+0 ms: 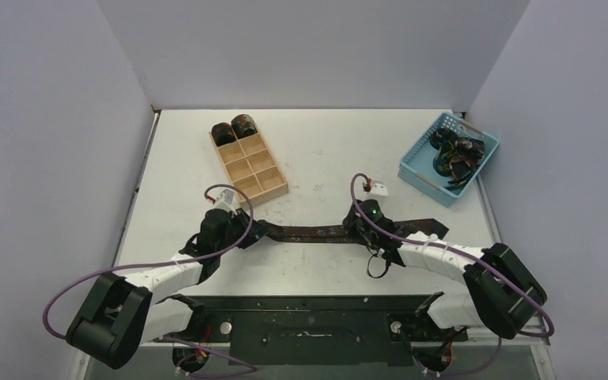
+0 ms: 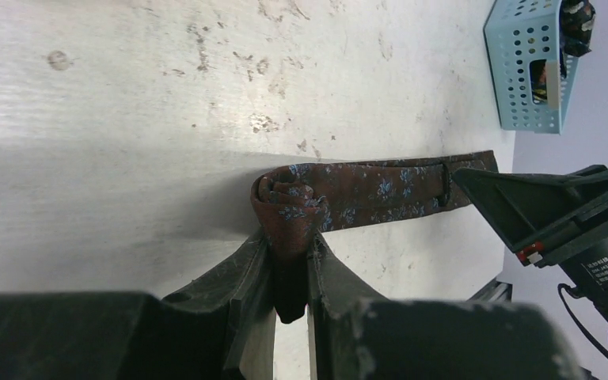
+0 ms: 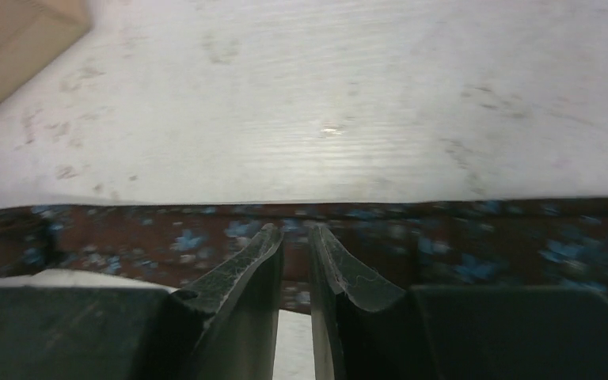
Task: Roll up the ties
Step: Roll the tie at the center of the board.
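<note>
From my station I see one tie (image 1: 317, 232) lying flat and stretched sideways across the near half of the table (image 1: 324, 142), between the two arms. The left gripper (image 2: 289, 260) has its fingers pinched on the tie's left end. The fabric there is folded over into a small first curl, which stands up just past the fingertips. The rest of the strip runs away from that curl toward the right arm.

The right gripper (image 3: 296, 237) is down at the tie partway along its length, tips over the patterned fabric nearer its far edge. Its fingers are drawn almost together, leaving only a slim slit. Through that slit I see the tie and the table below, so I cannot tell whether any cloth is caught between them. Past this gripper the tie carries on to the right.

Farther back on the left sits a wooden tray (image 1: 260, 170), with two rolled ties (image 1: 233, 129) in its two farthest compartments. At the far right a blue basket (image 1: 421, 161) holds a heap of loose ties (image 1: 457, 154).
</note>
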Tool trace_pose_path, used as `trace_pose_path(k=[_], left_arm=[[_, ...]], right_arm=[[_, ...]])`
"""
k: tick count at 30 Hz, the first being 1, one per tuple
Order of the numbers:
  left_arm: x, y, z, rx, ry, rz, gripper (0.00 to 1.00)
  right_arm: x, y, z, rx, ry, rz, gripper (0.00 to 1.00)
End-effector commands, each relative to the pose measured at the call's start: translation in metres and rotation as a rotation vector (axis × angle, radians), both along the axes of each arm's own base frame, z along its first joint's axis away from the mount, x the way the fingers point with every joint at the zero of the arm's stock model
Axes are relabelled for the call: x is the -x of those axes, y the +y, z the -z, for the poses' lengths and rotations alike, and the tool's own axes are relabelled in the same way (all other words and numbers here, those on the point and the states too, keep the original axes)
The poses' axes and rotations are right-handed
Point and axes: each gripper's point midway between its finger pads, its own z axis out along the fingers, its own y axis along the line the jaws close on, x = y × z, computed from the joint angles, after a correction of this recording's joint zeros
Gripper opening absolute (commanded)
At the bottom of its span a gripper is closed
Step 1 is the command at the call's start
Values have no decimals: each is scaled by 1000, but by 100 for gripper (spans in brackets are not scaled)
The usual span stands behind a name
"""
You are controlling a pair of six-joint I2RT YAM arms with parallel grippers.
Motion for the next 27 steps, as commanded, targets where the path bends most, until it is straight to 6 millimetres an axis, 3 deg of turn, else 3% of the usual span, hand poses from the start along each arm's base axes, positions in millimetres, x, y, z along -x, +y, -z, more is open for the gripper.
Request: trace_pose_path(k=[1, 7, 10, 19, 27], left_arm=[[0, 19, -2, -77, -28, -65, 0], [4, 34, -8, -139, -42, -102, 0], [7, 35, -8, -144, -41, -100, 0], [4, 40, -9, -164, -30, -130, 0], [5, 41, -14, -171, -33, -123, 0]], right_arm=[[-14, -53, -13, 29, -66, 215, 20], [-25, -106, -33, 47, -136, 416, 20], [-27, -121, -30, 44, -149, 485, 21], [-25, -116, 13, 48, -34, 483, 20], [5, -122, 43, 21, 53, 499, 20]])
